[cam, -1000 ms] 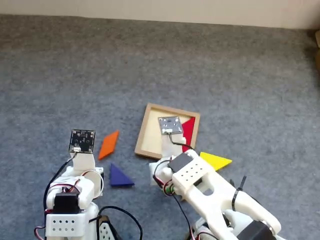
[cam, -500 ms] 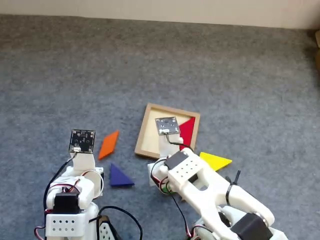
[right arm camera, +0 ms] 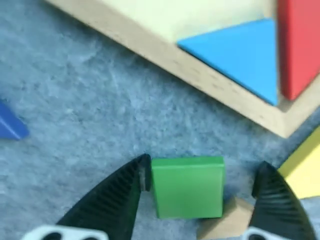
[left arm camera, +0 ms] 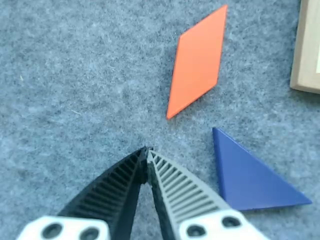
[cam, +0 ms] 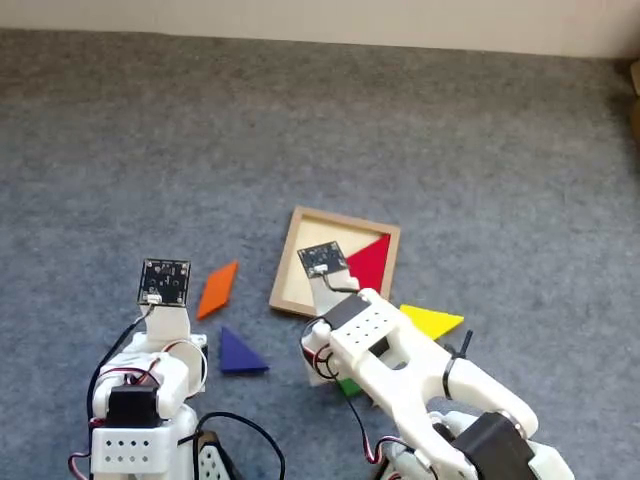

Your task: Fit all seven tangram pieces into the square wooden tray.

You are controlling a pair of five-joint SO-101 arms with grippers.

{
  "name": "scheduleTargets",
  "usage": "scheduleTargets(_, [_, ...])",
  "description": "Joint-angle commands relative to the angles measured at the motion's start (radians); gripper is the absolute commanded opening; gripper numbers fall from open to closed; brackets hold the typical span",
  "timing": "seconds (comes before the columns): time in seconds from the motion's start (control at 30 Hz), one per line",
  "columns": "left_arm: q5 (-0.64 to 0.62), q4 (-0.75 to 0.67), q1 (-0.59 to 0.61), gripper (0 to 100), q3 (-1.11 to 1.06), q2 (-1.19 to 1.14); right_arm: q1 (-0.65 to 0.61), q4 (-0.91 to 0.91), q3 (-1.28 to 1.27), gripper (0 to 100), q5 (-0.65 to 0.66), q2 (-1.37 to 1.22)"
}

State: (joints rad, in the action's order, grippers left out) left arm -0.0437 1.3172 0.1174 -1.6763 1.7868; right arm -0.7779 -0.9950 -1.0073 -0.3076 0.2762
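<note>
Now we see the right gripper [right arm camera: 202, 170] spread open on the carpet [right arm camera: 75, 100] with the green square [right arm camera: 187, 187] lying between its jaws, just outside the rim of the wooden tray [right arm camera: 150, 52], so this arm is far nearer than the left gripper [left arm camera: 146, 155], pinched shut near the orange parallelogram [left arm camera: 197, 60].

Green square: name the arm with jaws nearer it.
Right. Its open jaws flank the green square; the left arm's shut jaws sit off by the blue triangle.

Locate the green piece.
In the right wrist view, the green piece lies on the carpet between the right gripper's open fingers, just outside the tray.
</note>
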Motion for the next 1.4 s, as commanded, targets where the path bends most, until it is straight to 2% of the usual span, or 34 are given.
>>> scheduleTargets(0.0, [-0.008, 0.003, 0.013, 1, -0.019, 0.042, -0.001, -0.027, 0.015, 33.1, 0.012, -0.002])
scheduleTargets(0.17, [-0.008, 0.003, 0.013, 1, -0.019, 0.042, -0.062, -0.028, 0.007, 33.1, 0.012, -0.002])
scheduleTargets(0.47, [-0.008, 0.003, 0.013, 1, -0.019, 0.042, -0.019, -0.028, -0.022, 33.0, 0.011, -0.005])
scheduleTargets(0.7, [-0.008, 0.003, 0.013, 1, -0.019, 0.042, -0.019, -0.024, -0.028, 19.6, 0.012, -0.004])
scheduleTargets(0.8, [-0.008, 0.003, 0.013, 1, -0.019, 0.042, -0.019, -0.027, -0.025, 16.7, 0.012, 0.005])
scheduleTargets(1.0, [-0.008, 0.003, 0.013, 1, -0.019, 0.042, -0.021, -0.101, -0.012, 16.3, 0.014, 0.008])
scheduleTargets(1.17, [-0.008, 0.003, 0.013, 1, -0.019, 0.042, -0.019, -0.191, 0.114, 15.9, 0.014, 0.035])
scheduleTargets(1.37, [-0.008, 0.003, 0.013, 1, -0.019, 0.042, -0.021, -0.199, 0.139, 15.9, 0.014, 0.094])
